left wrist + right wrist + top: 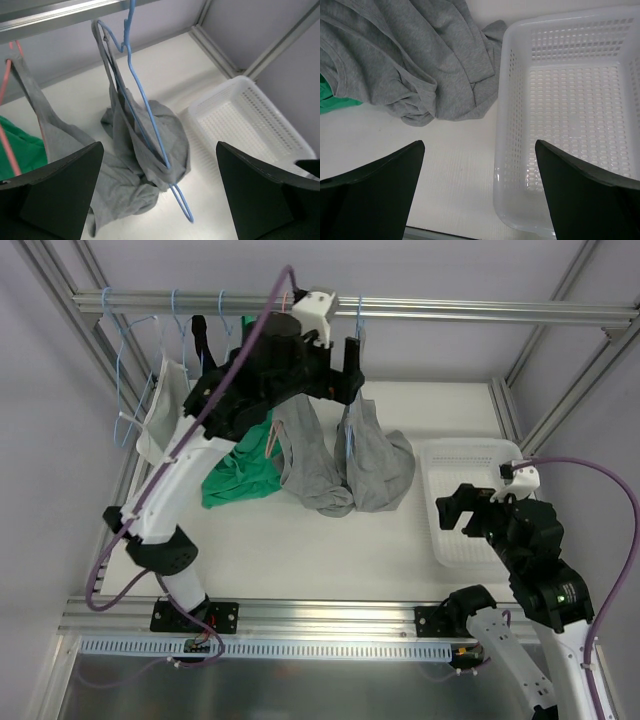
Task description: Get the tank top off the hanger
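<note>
Left gripper (159,170) gapes, empty, before the hanger (142,100) on the far rail (450,308) — tank top (125,165) draped on it, hem pooled on the table (300,530). Right gripper (479,150), near right, is spread too. Pinching wire with cloth could yank both down.

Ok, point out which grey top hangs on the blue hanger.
The grey tank top nearest the white basket: a blue hanger runs through it. The other grey top, beside the green one, hangs on a pink hanger.
</note>
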{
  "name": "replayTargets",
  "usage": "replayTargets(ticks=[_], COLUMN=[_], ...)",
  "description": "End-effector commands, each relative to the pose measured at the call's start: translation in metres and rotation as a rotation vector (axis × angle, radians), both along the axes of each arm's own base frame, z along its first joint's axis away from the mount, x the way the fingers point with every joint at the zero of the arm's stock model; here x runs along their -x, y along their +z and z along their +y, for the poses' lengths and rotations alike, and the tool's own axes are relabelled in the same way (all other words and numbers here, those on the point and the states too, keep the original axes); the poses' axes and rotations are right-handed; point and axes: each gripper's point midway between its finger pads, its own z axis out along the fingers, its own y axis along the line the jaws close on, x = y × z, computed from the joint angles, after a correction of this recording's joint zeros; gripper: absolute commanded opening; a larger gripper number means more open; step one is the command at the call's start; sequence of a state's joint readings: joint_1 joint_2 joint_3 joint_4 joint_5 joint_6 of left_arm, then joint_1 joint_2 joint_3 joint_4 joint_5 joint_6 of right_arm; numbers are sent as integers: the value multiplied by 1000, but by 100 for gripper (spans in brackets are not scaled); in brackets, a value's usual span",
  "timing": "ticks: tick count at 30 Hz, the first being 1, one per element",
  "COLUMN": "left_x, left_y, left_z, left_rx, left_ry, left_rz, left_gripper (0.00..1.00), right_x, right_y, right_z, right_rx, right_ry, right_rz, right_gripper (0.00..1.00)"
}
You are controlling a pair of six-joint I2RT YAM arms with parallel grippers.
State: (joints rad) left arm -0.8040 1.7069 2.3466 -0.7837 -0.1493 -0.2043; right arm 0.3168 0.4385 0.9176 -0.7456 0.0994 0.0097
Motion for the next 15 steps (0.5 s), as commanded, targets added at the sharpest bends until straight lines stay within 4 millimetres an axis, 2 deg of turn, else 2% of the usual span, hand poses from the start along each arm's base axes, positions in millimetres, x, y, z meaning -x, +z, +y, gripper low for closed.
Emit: replayTargets(ticks=[1,4,6,9,10,12,14,15], left_x=[-26,-41,-51,-61,-65,-68,-71,-71], left_y=[5,-11,-18,-32,-38,-44,-52,-55], left_z=[2,-10,-9,-14,-18,-22,-27,-28], left_rx=[-91,-118,-131,-162,-169,-173,-175,-176], left_ry=[69,80,127,148,143,139,136,136], left_rz=[-96,-87,-81,-72,-68,-60,-44,-37], left_gripper=[99,95,90,77,67,52,42,41], right_x=[9,14,17,19,20,21,20,20], right_y=[-1,-2,-2,-2,-2,-1,-3,-3], right_z=[-2,-2,-2,0,2,2,2,2], right_rx=[-4,-8,-10,-17,-20,-22,-22,-19], right_ry=[5,12,21,36,44,47,47,46], right_rz=[-13,-15,-19,-20,-19,-21,-16,-16], right_gripper=[99,99,99,99,99,100,99,99])
